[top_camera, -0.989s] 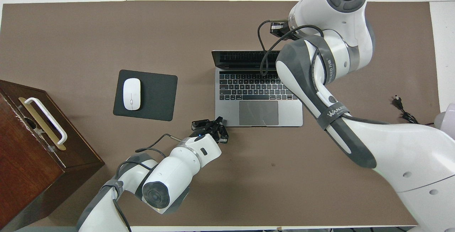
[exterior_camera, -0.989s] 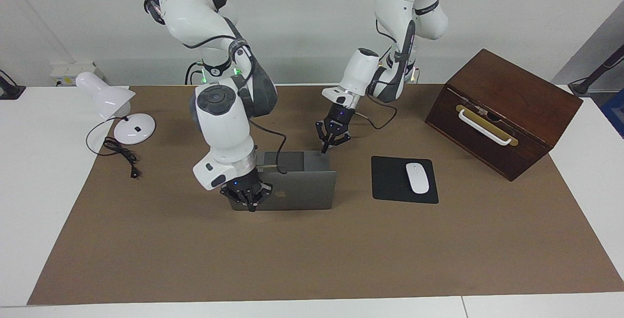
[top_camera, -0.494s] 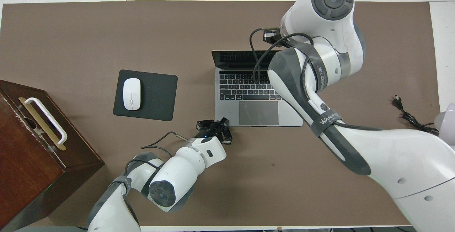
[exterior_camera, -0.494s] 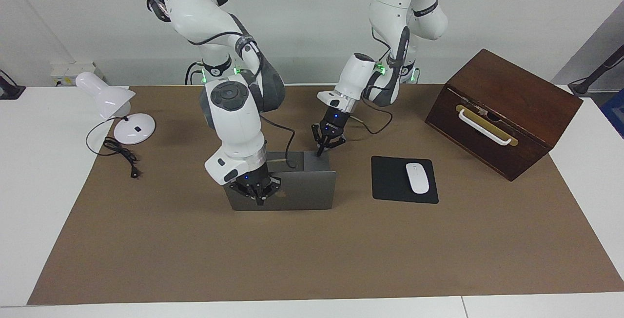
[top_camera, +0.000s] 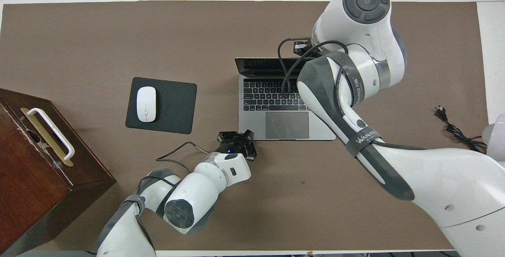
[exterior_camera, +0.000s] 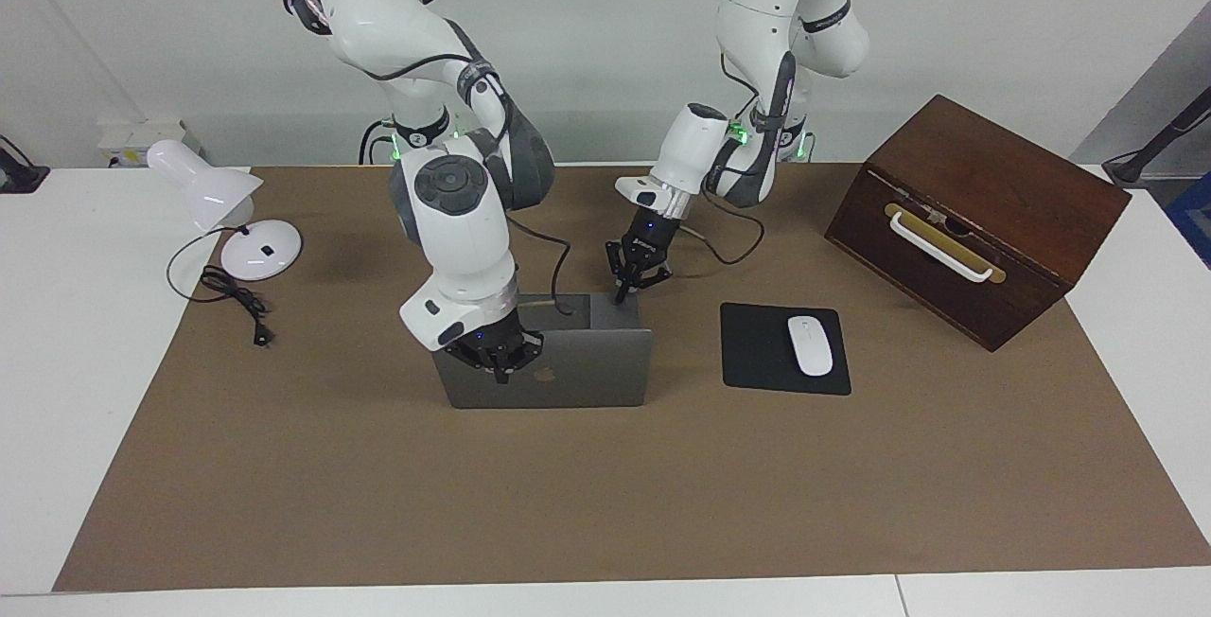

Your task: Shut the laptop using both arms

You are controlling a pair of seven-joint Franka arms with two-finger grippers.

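The laptop [exterior_camera: 568,366] stands open mid-table [exterior_camera: 605,503]. Beside it, toward the left arm's end, lies the mouse pad [exterior_camera: 762,352] bearing the mouse [exterior_camera: 810,344]; the wooden box [exterior_camera: 974,215] sits past that. The lamp [exterior_camera: 222,210] stands at the right arm's end.
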